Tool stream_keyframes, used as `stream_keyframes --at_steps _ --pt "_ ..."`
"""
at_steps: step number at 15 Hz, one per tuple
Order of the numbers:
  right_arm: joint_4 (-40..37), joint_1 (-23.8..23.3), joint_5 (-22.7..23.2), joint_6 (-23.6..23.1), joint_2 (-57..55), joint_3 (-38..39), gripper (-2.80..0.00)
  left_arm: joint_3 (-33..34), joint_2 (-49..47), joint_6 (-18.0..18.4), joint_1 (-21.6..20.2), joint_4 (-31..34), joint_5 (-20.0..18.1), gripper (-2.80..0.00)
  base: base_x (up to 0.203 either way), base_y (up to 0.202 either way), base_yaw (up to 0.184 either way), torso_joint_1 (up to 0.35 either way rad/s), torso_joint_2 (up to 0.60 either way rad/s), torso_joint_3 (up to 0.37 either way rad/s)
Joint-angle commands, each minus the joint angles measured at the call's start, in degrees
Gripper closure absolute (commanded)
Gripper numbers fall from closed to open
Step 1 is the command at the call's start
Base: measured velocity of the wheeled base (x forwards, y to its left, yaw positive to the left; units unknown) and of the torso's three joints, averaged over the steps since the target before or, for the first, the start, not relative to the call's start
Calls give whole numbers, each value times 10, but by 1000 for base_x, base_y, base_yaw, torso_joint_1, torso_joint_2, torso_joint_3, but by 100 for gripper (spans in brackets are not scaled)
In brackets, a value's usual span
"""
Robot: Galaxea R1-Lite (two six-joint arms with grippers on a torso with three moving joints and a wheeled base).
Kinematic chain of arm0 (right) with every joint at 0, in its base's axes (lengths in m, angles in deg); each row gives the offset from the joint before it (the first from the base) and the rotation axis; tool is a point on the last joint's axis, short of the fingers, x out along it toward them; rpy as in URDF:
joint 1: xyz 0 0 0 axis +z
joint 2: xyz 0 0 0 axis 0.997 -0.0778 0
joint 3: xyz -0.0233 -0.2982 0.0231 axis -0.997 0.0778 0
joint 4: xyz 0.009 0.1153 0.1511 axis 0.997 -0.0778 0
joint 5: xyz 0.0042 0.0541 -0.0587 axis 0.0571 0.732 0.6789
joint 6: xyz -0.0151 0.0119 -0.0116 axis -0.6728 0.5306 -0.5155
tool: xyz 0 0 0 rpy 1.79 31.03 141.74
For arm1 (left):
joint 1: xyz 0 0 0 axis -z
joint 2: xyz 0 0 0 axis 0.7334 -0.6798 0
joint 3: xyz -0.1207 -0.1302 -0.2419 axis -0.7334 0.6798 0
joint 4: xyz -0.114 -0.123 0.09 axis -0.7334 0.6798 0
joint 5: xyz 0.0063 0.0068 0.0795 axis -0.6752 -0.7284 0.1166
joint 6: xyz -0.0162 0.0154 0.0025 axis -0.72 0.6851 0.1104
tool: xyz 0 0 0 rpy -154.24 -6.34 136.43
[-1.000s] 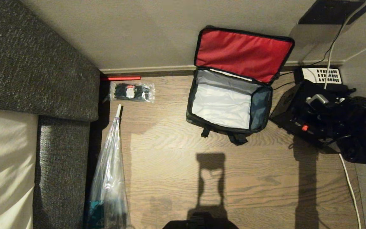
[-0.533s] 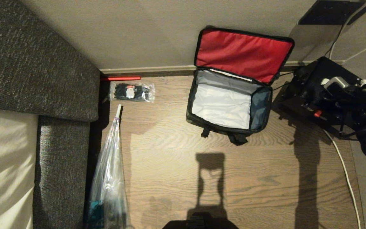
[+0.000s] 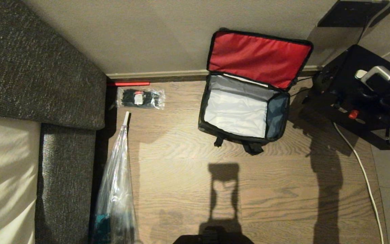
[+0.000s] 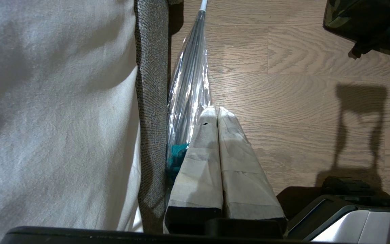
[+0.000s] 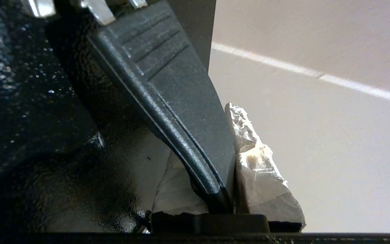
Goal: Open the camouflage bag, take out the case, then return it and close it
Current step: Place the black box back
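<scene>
right gripper (image 5: 230, 176): clamped on a dark handle-like part of the case (image 3: 344, 91), one taped pad (image 5: 259, 169) pressed against either side of it. In the head view the arm itself is lost in the dark mass at the far right.
case: black, held up off the floor (image 3: 181, 152) to the right of the bag, well clear of it, throwing a long shadow on the boards. Can't really make out its full outline, it blends into the arm.
left gripper (image 4: 217, 113): parked high by the sofa (image 4: 152, 101), taped jaws pressed together with nothing between them.
camouflage bag (image 3: 245, 108): sitting on the floor against the wall, lid flipped up and back so the red lining faces out. Pale grey inside, nothing in it that I can see.
white cable (image 3: 357, 162): trails along the floor under the case.
packet of cable ties (image 3: 141, 97): by the skirting board, well left of the bag.
umbrella (image 3: 117, 183): clear one in a plastic sleeve, lying beside the sofa.
</scene>
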Motion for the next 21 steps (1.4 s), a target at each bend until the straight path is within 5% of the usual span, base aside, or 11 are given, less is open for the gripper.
stream_keyframes --at_steps 1,9,21 --pt "-14 35 -4 -10 74 32 0 0 1 0 0 0 0 0 0 0 0 0 0 0" --pt "-41 135 -40 -43 118 48 0 0 1 0 0 0 0 0 0 0 0 0 0 0" --pt "-37 305 -151 -66 67 11 0 0 1 0 0 0 0 0 0 0 0 0 0 0"
